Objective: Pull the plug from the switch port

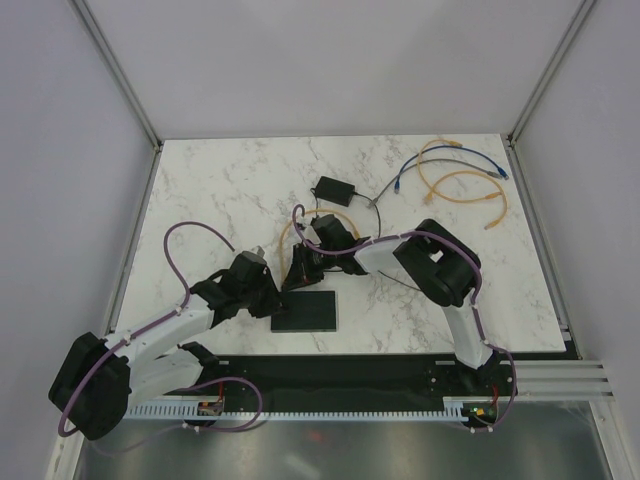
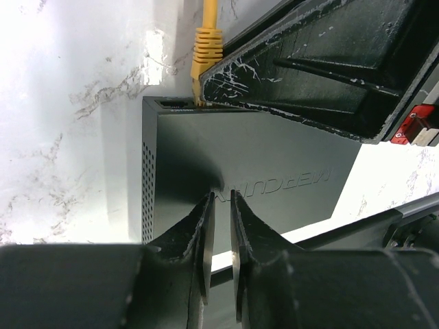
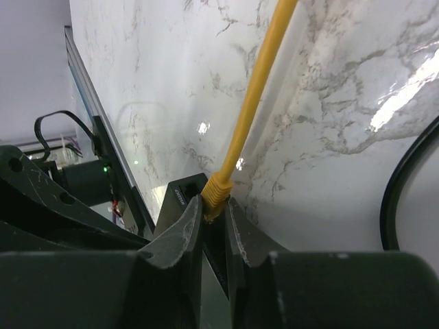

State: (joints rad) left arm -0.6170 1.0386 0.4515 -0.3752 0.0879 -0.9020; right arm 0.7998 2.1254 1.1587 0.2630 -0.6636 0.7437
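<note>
Plug (image 3: 217, 192) hemmed by right hand (image 3: 214, 205); left hand (image 2: 221, 199) blocks switch (image 2: 260, 157) top (cable (image 3: 254, 89) behind).

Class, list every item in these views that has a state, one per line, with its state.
yellow plug: seated in the switch port, gripped
switch: lying flat, one cable plugged in
right gripper: shut on the yellow plug
left gripper: nearly shut, tips on the switch top
loose cables: unplugged

Bright overhead light, faint shadows. The surface (image 2: 62, 82) blows out white in the left wrist view, with glare streaks in the right. The left claw (image 2: 221, 205) and right claw (image 3: 214, 212) loom dark and blurred up close.
</note>
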